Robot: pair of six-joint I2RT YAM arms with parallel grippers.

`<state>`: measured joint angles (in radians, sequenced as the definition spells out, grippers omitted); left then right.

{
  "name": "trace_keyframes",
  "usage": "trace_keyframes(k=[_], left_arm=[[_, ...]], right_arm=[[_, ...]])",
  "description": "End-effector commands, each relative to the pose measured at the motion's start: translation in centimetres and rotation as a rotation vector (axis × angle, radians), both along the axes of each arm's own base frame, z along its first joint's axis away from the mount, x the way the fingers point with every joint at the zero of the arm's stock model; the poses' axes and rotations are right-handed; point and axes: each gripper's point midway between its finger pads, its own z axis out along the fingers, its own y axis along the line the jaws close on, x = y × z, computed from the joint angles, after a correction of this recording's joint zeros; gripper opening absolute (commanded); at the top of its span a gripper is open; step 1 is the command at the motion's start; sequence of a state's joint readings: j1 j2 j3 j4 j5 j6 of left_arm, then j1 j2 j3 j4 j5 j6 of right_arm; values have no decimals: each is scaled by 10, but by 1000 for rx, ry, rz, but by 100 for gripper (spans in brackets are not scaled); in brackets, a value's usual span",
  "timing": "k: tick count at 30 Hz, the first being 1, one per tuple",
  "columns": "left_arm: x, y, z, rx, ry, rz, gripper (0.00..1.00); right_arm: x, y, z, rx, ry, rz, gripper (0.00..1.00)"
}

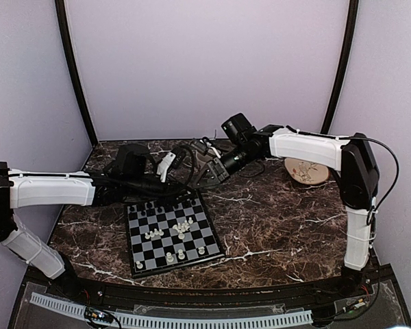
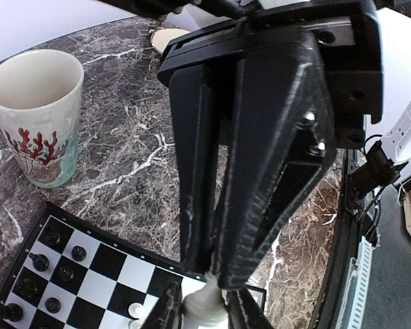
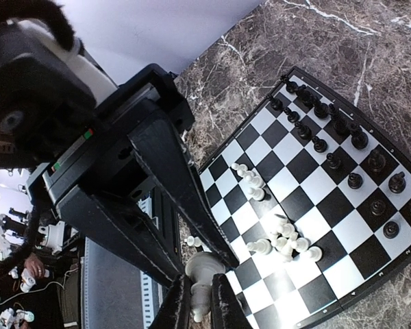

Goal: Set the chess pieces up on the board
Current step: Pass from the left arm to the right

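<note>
From my seat I see a dark brown marble tabletop (image 1: 281, 219) veined in white, running back to the pale walls. The board (image 1: 155, 252) lies flat on it, left of centre and near the front edge, turned slightly off square to the table. In the left wrist view a cream mug (image 2: 38, 116) with a red coral pattern stands upright on the marble, just off the board's corner and apart from it. From above, a cream patterned shape (image 1: 306, 171) sits at the right rear. It is a plate, not that mug.
</note>
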<state>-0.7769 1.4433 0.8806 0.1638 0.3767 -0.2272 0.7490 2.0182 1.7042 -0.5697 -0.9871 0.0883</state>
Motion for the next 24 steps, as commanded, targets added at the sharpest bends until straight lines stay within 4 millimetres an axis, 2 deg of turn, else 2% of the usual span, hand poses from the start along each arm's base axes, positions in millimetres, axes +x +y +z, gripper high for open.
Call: trace_keyframes(k=[1, 5, 9, 11, 12, 18, 20, 24], left_arm=[[1, 0, 2, 6, -11, 12, 29], [6, 9, 8, 49, -60, 48, 40], [14, 26, 29, 114, -143, 106, 53], [25, 39, 41, 150, -172, 186, 95], [31, 46, 48, 164, -180, 230, 98], [73, 89, 74, 235, -196, 422, 99], [81, 95, 84, 233, -261, 449, 99], [100, 107, 120, 130, -424, 539, 99]], right_arm=[[1, 1, -1, 0, -48, -9, 7], [8, -5, 2, -9, -93, -26, 5], [19, -20, 3, -48, -199, -52, 5], [23, -27, 0, -83, -278, -59, 5], [23, -31, 0, -93, -311, -62, 5], [13, -47, -4, -123, -441, -51, 5], [7, -47, -7, -142, -477, -33, 6], [-12, -40, -15, -171, -535, 34, 6]])
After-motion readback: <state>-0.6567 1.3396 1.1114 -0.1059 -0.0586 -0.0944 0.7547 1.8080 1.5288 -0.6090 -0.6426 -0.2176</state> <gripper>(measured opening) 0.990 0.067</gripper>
